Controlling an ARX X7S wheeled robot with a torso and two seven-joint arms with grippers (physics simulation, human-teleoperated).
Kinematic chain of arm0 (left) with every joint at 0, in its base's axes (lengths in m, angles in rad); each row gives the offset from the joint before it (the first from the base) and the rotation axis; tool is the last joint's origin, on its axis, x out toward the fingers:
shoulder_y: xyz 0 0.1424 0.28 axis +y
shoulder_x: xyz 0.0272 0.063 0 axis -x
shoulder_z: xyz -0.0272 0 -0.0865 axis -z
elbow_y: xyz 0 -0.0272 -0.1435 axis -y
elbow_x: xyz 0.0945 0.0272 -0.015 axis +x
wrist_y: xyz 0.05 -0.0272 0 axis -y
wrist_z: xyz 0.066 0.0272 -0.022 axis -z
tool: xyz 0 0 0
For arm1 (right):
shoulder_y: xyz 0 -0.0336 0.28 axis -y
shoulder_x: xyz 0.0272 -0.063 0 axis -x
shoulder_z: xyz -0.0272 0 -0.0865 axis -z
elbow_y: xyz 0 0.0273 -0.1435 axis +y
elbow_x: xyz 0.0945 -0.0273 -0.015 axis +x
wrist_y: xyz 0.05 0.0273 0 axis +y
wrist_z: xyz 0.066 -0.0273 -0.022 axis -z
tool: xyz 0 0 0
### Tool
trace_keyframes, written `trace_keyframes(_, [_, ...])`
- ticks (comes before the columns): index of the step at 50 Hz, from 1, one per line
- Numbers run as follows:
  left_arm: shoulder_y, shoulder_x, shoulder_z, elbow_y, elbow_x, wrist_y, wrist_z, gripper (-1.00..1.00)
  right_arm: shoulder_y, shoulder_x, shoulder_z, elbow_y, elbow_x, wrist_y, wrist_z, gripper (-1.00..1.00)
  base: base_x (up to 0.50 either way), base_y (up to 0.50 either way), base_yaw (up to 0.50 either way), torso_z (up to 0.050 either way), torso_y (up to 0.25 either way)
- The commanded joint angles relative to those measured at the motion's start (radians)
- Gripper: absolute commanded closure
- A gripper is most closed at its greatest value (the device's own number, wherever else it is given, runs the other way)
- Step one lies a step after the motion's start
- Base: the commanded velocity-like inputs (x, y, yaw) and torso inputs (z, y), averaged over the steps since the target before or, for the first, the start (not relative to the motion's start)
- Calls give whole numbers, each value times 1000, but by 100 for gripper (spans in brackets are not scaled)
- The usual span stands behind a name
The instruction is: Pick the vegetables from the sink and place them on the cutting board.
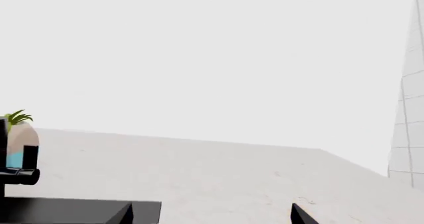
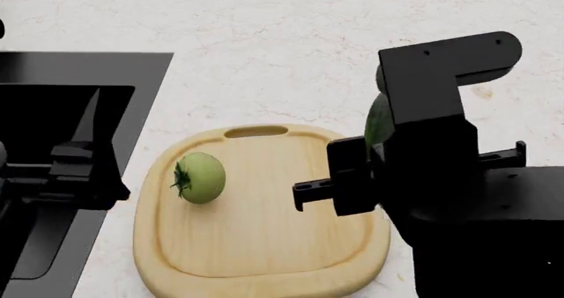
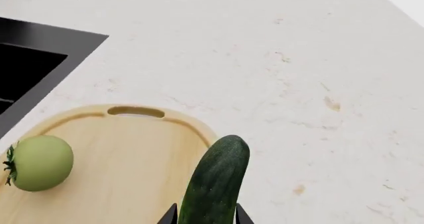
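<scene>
On the cutting board (image 2: 264, 245), toward its sink-side edge, we see the tomato (image 2: 201, 177) lying with its stem toward the sink (image 2: 132, 70). Above the board's opposite edge our right gripper (image 3: 205, 218) is clamped on the cucumber (image 3: 215, 182). Our left gripper (image 2: 79, 172) hangs over the sink; it is open and empty

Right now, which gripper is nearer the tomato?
Left, narrowly. The left gripper hovers over the sink edge beside the board; the right gripper, holding the cucumber, is across the board from the tomato.
</scene>
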Motion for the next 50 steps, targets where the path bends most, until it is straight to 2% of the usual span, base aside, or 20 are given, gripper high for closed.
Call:
trace_keyframes(1, [62,-17,-152,99,-80,6,21,-100,297,-167,-60,389,226,264,-69,100,0,0,0,0,0])
trace_keyframes(9, [64,-26,-171,111,-96,3,5,-100,311,-263,-116,589,168,315,-198,100,0,0,0,0,0])
trace_keyframes(11, [63,-27,-168,113,-95,1,2,-100,309,-268,-121,594,169,317,-197,100,0,0,0,0,0])
trace_keyframes(20, [63,-28,-157,110,-89,5,1,-100,288,-334,-166,691,21,320,-389,100,0,0,0,0,0])
trace_keyframes(50, [64,-41,-152,111,-97,13,-11,-100,216,-362,-227,741,-20,329,-460,100,0,0,0,0,0])
